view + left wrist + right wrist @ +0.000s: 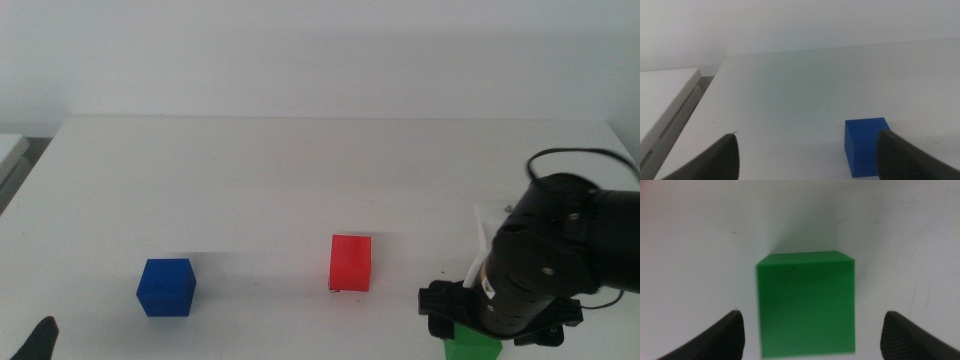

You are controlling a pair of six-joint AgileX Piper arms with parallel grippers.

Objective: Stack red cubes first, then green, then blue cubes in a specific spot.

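Note:
The red cube [350, 263] stands near the table's middle, with a small dark mark at its foot; the specific spot is not plainly visible. Far to its left sits the blue cube [166, 287], which the left wrist view shows as the blue cube [865, 145] just ahead of one jaw. My left gripper [807, 134] is open and waits at the front left corner. The green cube [806, 307] rests on the table at the front right. My right gripper [811, 313] hangs over it, open, with its jaws wide on either side and apart from the cube. In the middle view the arm covers most of the green cube [472, 346].
A white slab [665, 97] lies beside the table's left edge. The bulky right arm [545, 260] with its black cable [580, 155] fills the front right. A white flat piece [488, 225] shows behind the arm. The table's back edge [330, 118] meets a white wall.

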